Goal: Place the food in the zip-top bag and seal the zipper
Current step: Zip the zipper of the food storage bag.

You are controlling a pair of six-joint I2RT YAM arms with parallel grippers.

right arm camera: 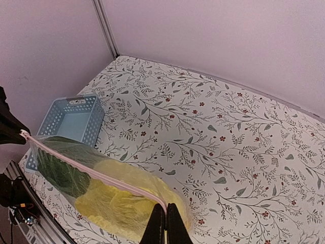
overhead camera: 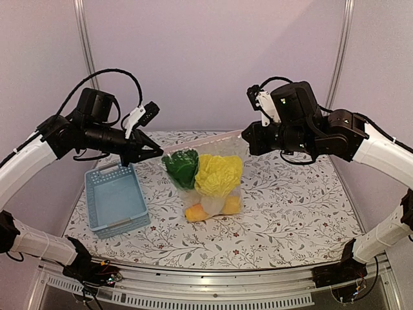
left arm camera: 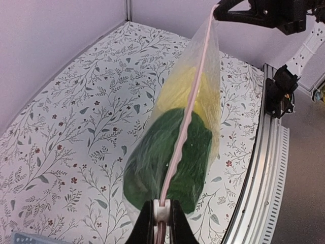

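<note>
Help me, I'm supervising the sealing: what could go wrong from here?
1. The bag is stretched between the left gripper and right gripper, each pinching one end of the zipper; its weight could tug an end free.
2. The zipper looks wavy near the left gripper; whether it is sealed along its length cannot be told, so gaps are possible.
3. The bok choy and cabbage bulge close under the zipper and might block it.

Clear bag [left arm camera: 205,56] upright, produce [overhead camera: 216,175] inside — zipper [left arm camera: 185,117] taut.

Soft, even pinkish light, faint shadows, slight sheen on the zip-top bag [left arm camera: 179,127].
</note>
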